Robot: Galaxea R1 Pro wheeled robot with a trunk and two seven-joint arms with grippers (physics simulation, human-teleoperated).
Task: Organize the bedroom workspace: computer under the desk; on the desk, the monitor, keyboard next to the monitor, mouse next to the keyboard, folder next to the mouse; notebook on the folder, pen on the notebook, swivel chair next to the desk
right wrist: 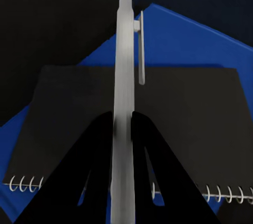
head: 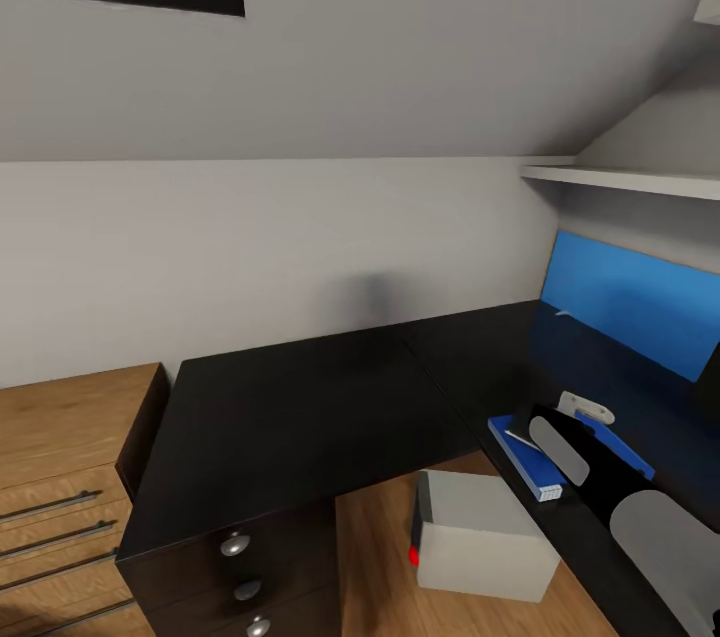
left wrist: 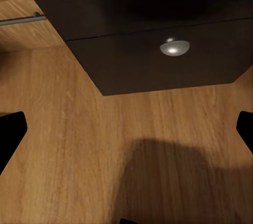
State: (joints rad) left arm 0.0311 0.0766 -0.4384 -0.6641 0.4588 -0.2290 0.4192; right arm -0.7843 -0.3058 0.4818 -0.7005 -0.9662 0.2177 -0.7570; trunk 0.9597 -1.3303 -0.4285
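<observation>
Desk [head: 300, 407] in glossy black spans the corner under the grey sloped wall, an oak cabinet [head: 60, 457] touching its left end. My left pincer [left wrist: 126, 129] hangs wide apart over the wood floor [left wrist: 79, 145] beside the drawer unit's silver knob [left wrist: 174, 47]. The computer [head: 482, 535] sits on the floor beneath the desk. On the right, my right pincer [right wrist: 122, 129] clamps the pen [right wrist: 125, 76] above the notebook [right wrist: 174, 118], which lies on the blue folder [head: 528, 462] on the desk.
</observation>
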